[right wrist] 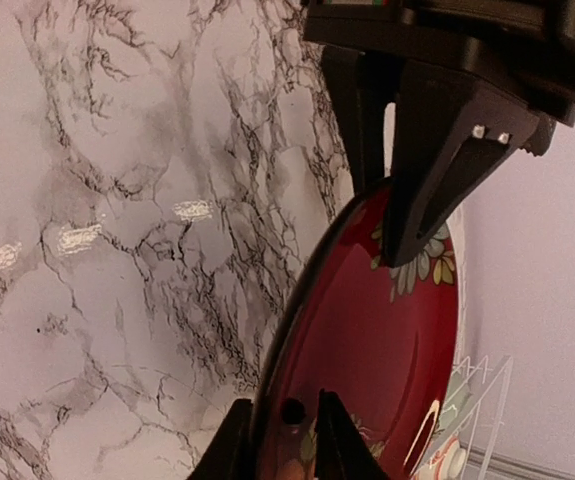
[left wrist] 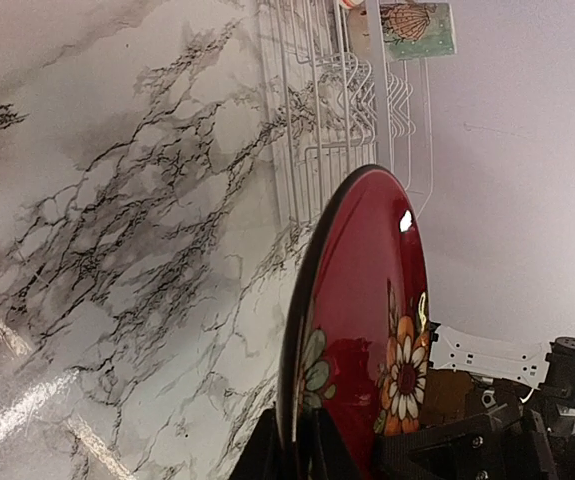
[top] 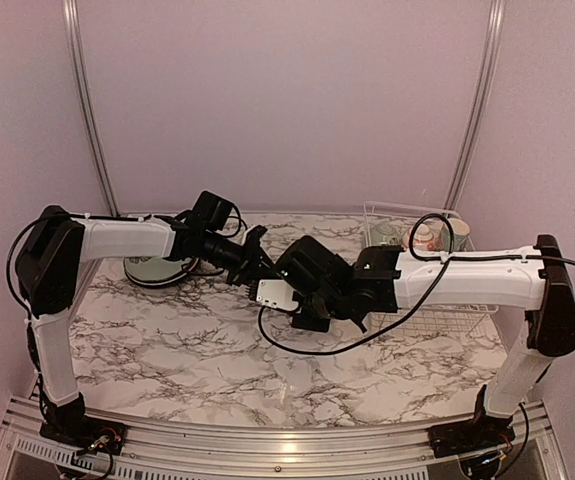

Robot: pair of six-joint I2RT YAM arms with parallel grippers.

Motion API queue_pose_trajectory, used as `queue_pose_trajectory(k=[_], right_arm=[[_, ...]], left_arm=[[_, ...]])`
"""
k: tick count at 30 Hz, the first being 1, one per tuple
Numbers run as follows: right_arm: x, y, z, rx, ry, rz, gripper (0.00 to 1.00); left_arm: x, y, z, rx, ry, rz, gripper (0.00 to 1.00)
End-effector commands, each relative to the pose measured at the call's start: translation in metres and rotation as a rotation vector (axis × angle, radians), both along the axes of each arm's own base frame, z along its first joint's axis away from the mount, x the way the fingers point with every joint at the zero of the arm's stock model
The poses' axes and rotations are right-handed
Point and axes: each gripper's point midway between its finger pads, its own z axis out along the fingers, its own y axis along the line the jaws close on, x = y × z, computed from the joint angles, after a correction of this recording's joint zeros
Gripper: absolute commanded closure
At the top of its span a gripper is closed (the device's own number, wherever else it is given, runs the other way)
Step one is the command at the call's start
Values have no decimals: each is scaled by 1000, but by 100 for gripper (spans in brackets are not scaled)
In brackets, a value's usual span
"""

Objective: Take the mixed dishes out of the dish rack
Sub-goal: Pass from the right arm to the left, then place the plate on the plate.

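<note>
Grips dark red floral plate [left wrist: 367, 300] by the rim, tight in left gripper [left wrist: 295, 455], on edge above marble tabletop [top: 197, 350], at nine o'clock from dish rack [top: 437, 320]. Straddles the opposite rim with right gripper [right wrist: 279, 445]; pressing or slack, cannot tell.

A: Where's rack [top: 447, 320]?
B: At table's [top: 167, 360] 2 o'clock, rear right. Its far end holds bowl [top: 425, 238] & mug [left wrist: 415, 28].
A: Plates?
B: Two stacked flat plates [top: 155, 270] on table at 10 o'clock, rear left. One upright plate [left wrist: 367, 330] abt mid-table, on edge; rack at its 12 in left wrist view.
</note>
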Motion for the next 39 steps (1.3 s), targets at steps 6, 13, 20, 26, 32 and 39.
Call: queue_pose_trajectory(k=[6,13,20,26,32,39], right_arm=[[4,7,23,123,-4,-39,30],[-6,9,45,227,16,-9,9],[9,-11,77,362,-19,-106,7],[33,-47,102,519,15,-222,5],[59,-97,130,686,14,-373,2],[87,-169,154,821,-42,-574,1]], left_arm=[[22,3,17,29,-205,18,100],[64,43,34,24,-256,194,100],[112,134,41,57,-299,452,100],[134,232,40,117,-320,705,100],[145,315,33,142,-311,925,100],[152,356,10,185,-285,1032,100]])
